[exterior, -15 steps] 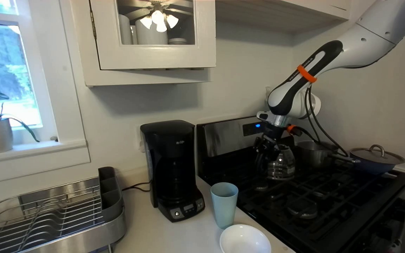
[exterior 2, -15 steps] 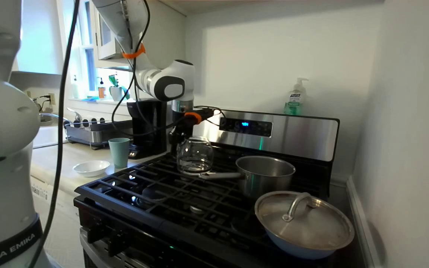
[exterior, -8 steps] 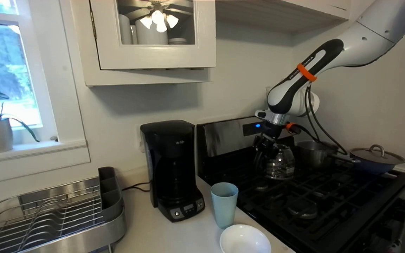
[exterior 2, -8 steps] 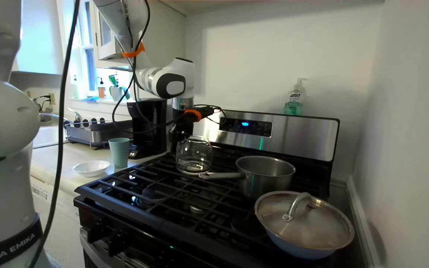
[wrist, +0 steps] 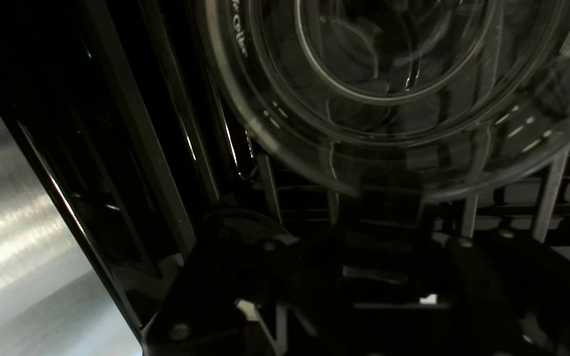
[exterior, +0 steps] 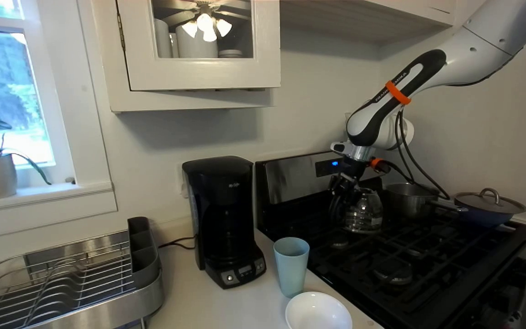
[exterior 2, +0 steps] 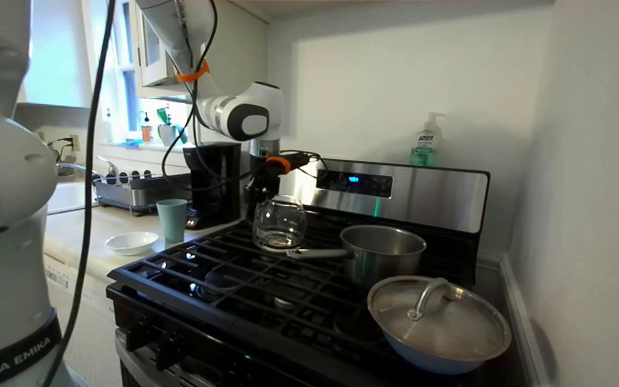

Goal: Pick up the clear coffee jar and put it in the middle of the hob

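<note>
Gripper [wrist: 386,217] seems clamped on clear coffee jar [exterior 2: 280,224], hob [exterior 2: 299,293] showing through; pan [exterior 2: 438,329] lidded, inside hidden.

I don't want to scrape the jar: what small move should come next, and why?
Probably a slight lift. The gripper appears closed on the clear coffee jar, but I can't tell whether the glass clears the hob, and it is toward the back panel, short of the middle.

Over the hob [exterior: 420,274], the clear coffee jar [exterior: 369,213] was held at its nine o'clock by the gripper [exterior: 346,208], a pot [exterior: 407,202] at three.
</note>
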`<state>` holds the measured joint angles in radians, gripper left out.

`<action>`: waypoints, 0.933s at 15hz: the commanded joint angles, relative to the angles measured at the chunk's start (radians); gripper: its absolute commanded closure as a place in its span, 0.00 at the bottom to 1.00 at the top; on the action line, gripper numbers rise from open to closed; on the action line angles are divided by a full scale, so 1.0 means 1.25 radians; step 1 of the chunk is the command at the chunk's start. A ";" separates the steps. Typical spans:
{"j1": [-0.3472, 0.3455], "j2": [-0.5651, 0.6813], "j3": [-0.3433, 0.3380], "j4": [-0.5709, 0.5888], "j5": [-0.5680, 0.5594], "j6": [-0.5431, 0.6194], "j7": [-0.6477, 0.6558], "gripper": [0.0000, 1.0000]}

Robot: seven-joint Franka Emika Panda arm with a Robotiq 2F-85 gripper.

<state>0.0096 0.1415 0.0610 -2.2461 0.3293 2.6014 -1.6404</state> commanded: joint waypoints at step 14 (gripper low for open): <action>-0.019 -0.026 0.005 0.007 0.001 -0.069 0.074 0.11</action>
<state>0.0001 0.1264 0.0610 -2.2457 0.3305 2.5542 -1.5678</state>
